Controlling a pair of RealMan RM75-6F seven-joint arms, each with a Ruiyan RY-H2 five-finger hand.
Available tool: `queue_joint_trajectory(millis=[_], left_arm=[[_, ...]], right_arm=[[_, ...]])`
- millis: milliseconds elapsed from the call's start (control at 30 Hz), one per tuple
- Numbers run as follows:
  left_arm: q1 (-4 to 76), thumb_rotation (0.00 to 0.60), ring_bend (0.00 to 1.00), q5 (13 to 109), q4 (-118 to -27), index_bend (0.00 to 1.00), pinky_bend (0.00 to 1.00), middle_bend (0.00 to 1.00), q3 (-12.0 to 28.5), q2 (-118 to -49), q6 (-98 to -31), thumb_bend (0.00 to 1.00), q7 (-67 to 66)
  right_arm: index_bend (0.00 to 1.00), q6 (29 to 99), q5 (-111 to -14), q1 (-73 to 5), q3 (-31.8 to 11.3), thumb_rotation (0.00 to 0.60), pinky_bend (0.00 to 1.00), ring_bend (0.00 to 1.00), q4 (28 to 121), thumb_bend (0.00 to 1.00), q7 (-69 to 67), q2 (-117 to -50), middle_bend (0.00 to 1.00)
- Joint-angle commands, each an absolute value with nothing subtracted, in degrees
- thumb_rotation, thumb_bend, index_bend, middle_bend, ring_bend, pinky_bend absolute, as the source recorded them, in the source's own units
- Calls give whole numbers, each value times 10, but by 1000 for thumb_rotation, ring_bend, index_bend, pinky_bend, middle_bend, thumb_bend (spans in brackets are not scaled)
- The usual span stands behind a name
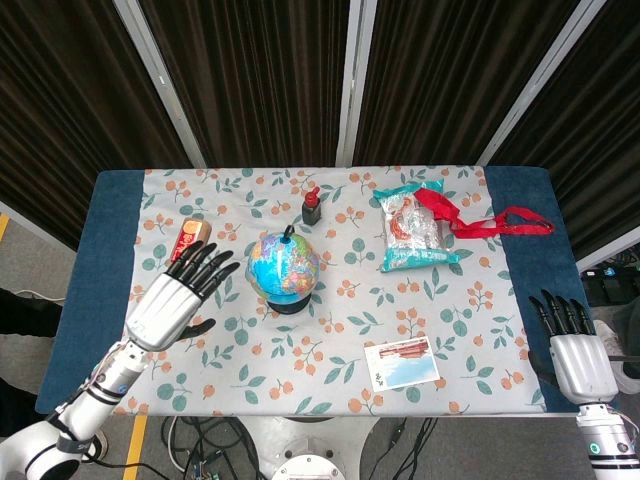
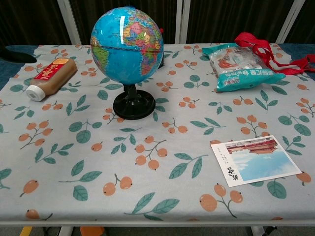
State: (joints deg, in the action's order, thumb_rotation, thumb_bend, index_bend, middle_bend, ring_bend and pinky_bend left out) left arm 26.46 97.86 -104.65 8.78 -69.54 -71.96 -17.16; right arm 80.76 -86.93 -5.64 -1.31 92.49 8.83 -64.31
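My left hand (image 1: 178, 297) hovers over the table's left part with its fingers spread and nothing in it. Its fingertips hide the cap end of a brown bottle (image 1: 189, 236) with a red label, lying on its side (image 2: 49, 74). A blue globe (image 1: 284, 264) on a black stand (image 2: 134, 104) stands just right of that hand. My right hand (image 1: 571, 345) is off the table's front right corner, fingers apart and empty. The chest view shows only a dark bit of my left hand, at its left edge.
A small black bottle with a red top (image 1: 312, 206) stands behind the globe. A snack bag (image 1: 414, 229) lies at the back right with a red strap (image 1: 497, 221) beside it. A postcard (image 1: 401, 363) lies near the front edge. A floral cloth (image 1: 460, 320) covers the table.
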Motion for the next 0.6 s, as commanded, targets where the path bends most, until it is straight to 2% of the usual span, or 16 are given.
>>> queue_joint_trajectory(millis=[33, 233, 600], left_arm=[[286, 600, 0, 976, -1046, 99, 87, 93, 89, -716, -695, 115, -182], [319, 600, 0, 964, -1025, 99, 87, 93, 94, -756, -664, 116, -186], [336, 600, 0, 951, -1001, 99, 87, 93, 85, -787, -661, 116, -184]], right_arm=[[0, 807, -869, -57, -13, 600, 0, 0, 924, 269, 87, -645, 0], [0, 806, -869, -58, -13, 600, 0, 0, 919, 269, 84, -647, 0], [0, 802, -863, -57, -12, 600, 0, 0, 905, 269, 70, -650, 0]])
